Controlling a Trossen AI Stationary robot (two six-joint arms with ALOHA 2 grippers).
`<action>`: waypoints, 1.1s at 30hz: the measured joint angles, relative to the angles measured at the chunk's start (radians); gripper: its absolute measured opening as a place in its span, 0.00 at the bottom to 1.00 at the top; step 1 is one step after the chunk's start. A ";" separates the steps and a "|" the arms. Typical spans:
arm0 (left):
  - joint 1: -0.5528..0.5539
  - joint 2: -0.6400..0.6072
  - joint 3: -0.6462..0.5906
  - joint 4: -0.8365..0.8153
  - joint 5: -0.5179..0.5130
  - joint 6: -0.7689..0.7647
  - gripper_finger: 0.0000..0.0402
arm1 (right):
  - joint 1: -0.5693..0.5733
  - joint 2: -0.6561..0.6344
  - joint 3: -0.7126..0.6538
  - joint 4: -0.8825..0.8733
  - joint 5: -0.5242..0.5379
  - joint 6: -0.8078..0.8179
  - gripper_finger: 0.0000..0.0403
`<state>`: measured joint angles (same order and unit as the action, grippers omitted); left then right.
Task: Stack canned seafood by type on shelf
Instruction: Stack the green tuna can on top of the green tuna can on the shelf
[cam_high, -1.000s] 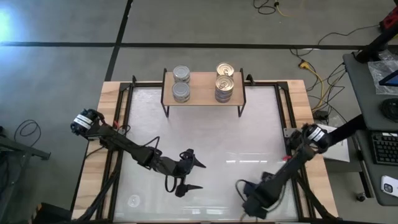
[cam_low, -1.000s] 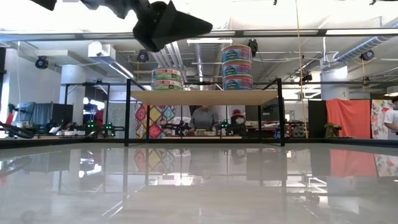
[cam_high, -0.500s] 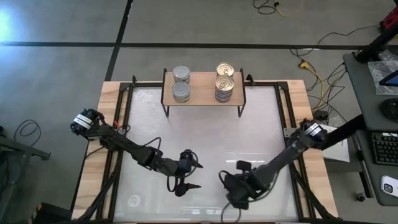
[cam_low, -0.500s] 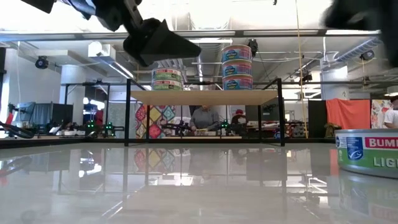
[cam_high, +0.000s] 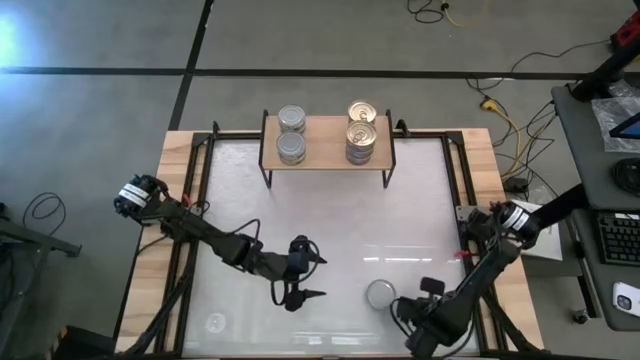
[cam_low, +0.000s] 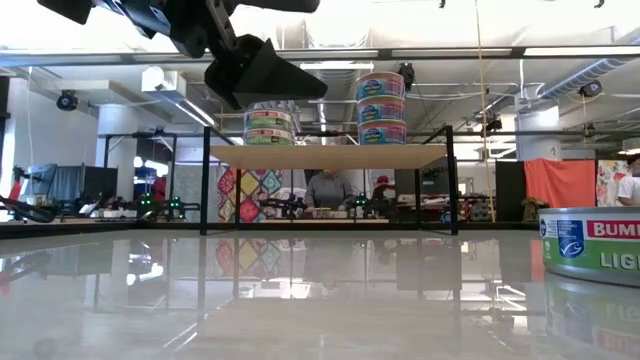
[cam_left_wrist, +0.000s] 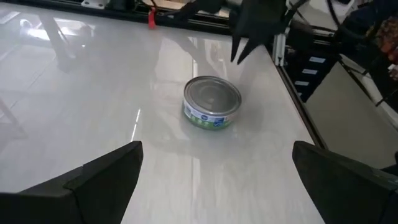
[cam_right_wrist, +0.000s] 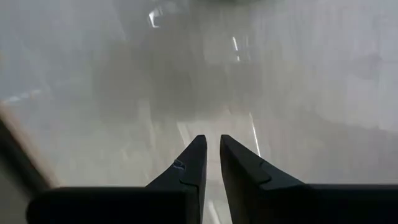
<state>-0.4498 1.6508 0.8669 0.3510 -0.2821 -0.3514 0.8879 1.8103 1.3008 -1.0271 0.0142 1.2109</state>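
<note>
One silver-topped can with a green label (cam_high: 381, 293) (cam_left_wrist: 212, 102) (cam_low: 590, 245) stands upright on its base on the white table, near the front right. The shelf (cam_high: 327, 145) (cam_low: 330, 156) at the far side carries silver-topped cans (cam_high: 291, 134) on its left and gold-topped cans (cam_high: 361, 125) on its right, in stacks (cam_low: 270, 127) (cam_low: 381, 103). My left gripper (cam_high: 318, 278) (cam_left_wrist: 217, 148) (cam_low: 320, 48) hangs open above the table, left of the loose can and facing it. My right gripper (cam_high: 412, 312) (cam_right_wrist: 211, 138) (cam_left_wrist: 239, 50) is shut, points down just right of that can and touches nothing.
Black rails (cam_high: 462, 185) run along the table's left and right sides. The white surface between the shelf and the grippers (cam_high: 330, 225) is bare. Beyond the table's far edge, the low view shows a workshop with people (cam_low: 328, 190).
My right gripper has swung toward the table's left over the spot where the can stands, then drawn back toward the right edge, fingers shut throughout. The silver-topped can, unseen a second ago, now stands uncovered on the table. My left gripper has turned a little in place.
</note>
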 joint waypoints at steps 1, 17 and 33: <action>0.000 0.000 0.000 0.001 0.000 -0.001 0.99 | -0.001 0.000 -0.019 0.028 0.003 0.000 0.09; -0.022 0.001 -0.006 -0.062 -0.002 -0.104 0.99 | -0.217 0.000 0.018 0.132 0.489 -0.379 0.09; -0.030 0.053 -0.053 -0.084 -0.027 -0.078 0.99 | -0.181 0.001 -0.027 0.389 0.346 -0.412 0.09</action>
<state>-0.4802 1.7042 0.8144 0.2673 -0.3091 -0.4294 0.7067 1.8114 1.2742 -0.6383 0.3599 0.7993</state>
